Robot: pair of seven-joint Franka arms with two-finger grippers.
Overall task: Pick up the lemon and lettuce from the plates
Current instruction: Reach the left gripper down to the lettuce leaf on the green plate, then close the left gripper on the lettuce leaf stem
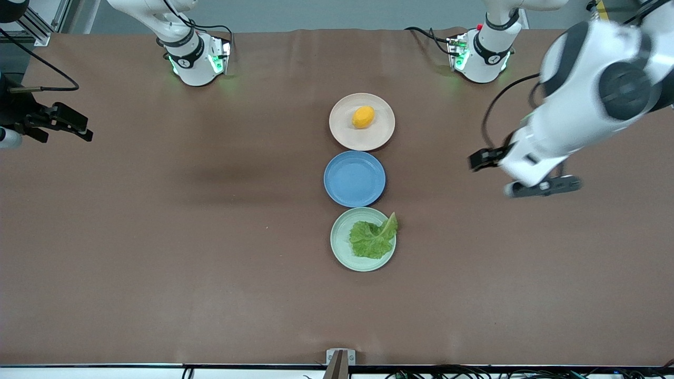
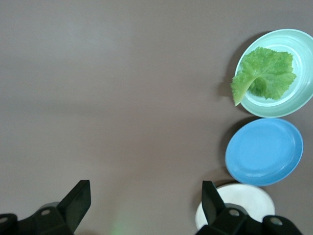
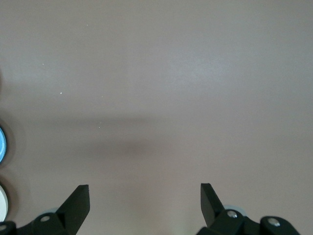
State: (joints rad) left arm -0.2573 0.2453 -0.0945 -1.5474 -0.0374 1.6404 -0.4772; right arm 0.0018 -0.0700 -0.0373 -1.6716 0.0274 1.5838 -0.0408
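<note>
The lemon (image 1: 363, 117) lies on the beige-pink plate (image 1: 382, 134), the plate nearest the robots' bases. The lettuce (image 1: 373, 238) lies on the mint green plate (image 1: 341, 247), the one nearest the front camera; its pale stem end reaches over the rim. In the left wrist view the lettuce (image 2: 264, 73), the mint plate (image 2: 304, 100) and part of the beige plate (image 2: 249, 200) show. My left gripper (image 1: 508, 167) (image 2: 145, 188) is open and empty over bare table toward the left arm's end. My right gripper (image 1: 58, 126) (image 3: 145, 191) is open and empty over the right arm's end.
A blue plate (image 1: 354, 178) (image 2: 264, 152) sits empty between the two task plates, all three in one row at mid-table. Brown table cover (image 1: 210, 237) lies bare on both sides of the row. The arms' bases stand along the table's edge farthest from the front camera.
</note>
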